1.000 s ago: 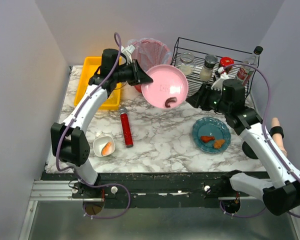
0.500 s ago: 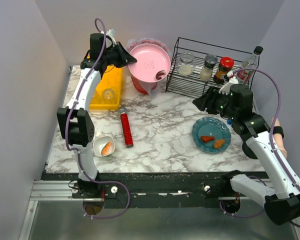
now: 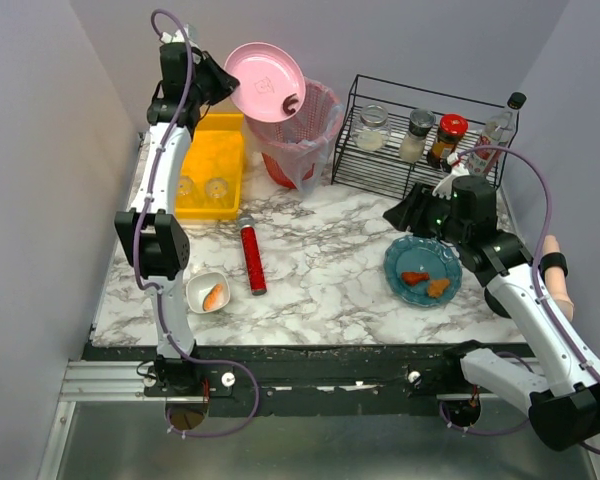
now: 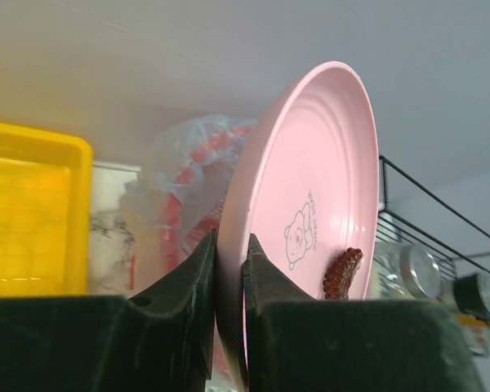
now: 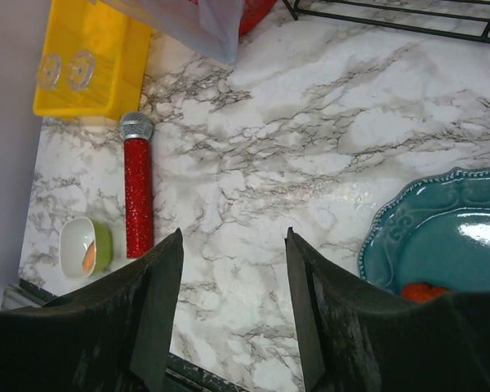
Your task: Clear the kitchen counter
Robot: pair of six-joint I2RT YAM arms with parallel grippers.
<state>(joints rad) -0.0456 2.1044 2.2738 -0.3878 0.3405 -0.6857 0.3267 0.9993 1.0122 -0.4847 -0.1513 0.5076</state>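
Note:
My left gripper [image 3: 221, 86] is shut on the rim of a pink plate [image 3: 265, 80], held tilted high over a red bin lined with a plastic bag [image 3: 302, 140]. Close up, the fingers pinch the pink plate [image 4: 310, 180] on edge at my left gripper [image 4: 229, 249]. A brown food piece [image 4: 343, 273] clings near its lower rim. My right gripper [image 3: 405, 212] hangs open and empty over the marble kitchen counter [image 3: 330, 260], left of a teal plate [image 3: 423, 268] with orange food bits. Its wrist view shows my right gripper [image 5: 233, 245] over bare marble.
A red glitter microphone [image 3: 251, 258] and a small bowl [image 3: 208, 291] with an orange piece lie front left. A yellow tray [image 3: 208, 214] holding glasses stands back left. A black wire rack [image 3: 430, 90] with jars and a bottle [image 3: 500, 125] stand back right.
The left arm has swung the pink plate up and to the back left, from in front of the rack to over the bin. The right gripper shifted slightly and widened a little.

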